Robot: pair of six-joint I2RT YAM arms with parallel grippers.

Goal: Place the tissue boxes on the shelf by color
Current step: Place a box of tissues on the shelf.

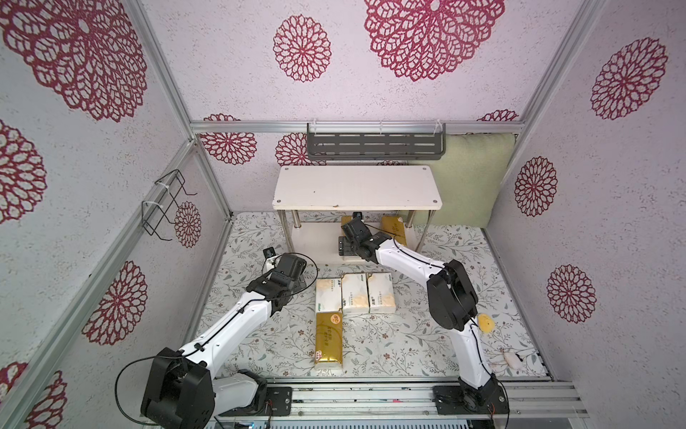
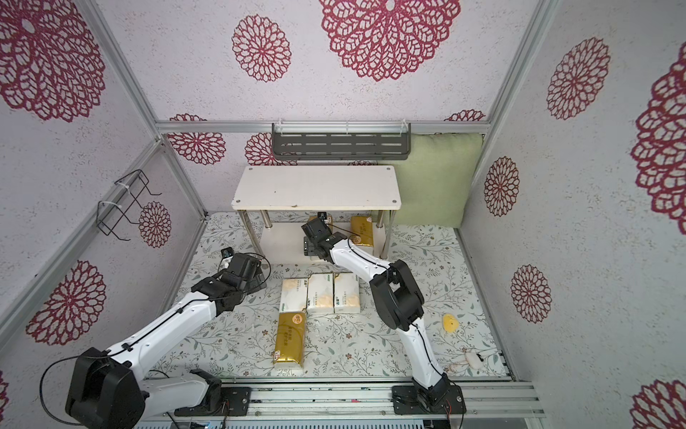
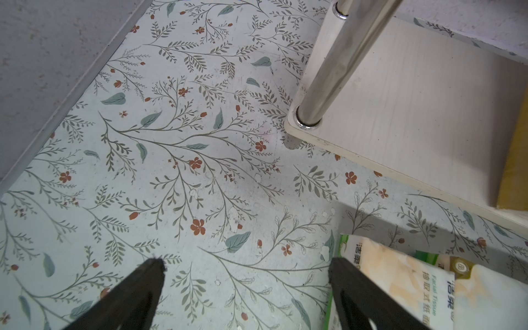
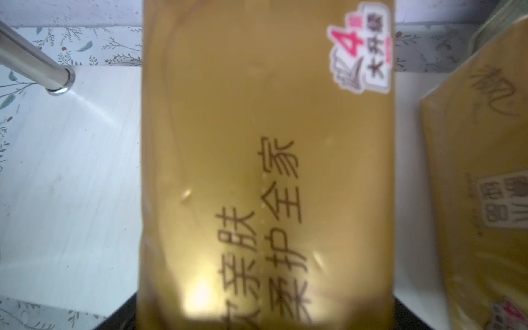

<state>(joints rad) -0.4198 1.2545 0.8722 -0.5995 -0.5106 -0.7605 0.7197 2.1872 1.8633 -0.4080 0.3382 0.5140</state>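
Step in hand, likely: shelving gold pack point(image 4: 265, 171) in shelf point(image 1: 356, 189) lower tier. Right gripper point(image 4: 267, 303) straddles it; clamped or loosened, cannot tell. Left gripper point(image 3: 247, 261) open, empty. Next, you release, back out straight, fetch 3rd gold pack point(image 1: 328, 340).

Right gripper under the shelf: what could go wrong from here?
1. The right gripper reaches under the shelf's top board with a gold pack between its jaws; rising before it backs out might hit that board.
2. A second gold pack lies close beside it on the lower board; a sideways move could push it.
3. The open left gripper hangs next to a white pack and might nudge it.
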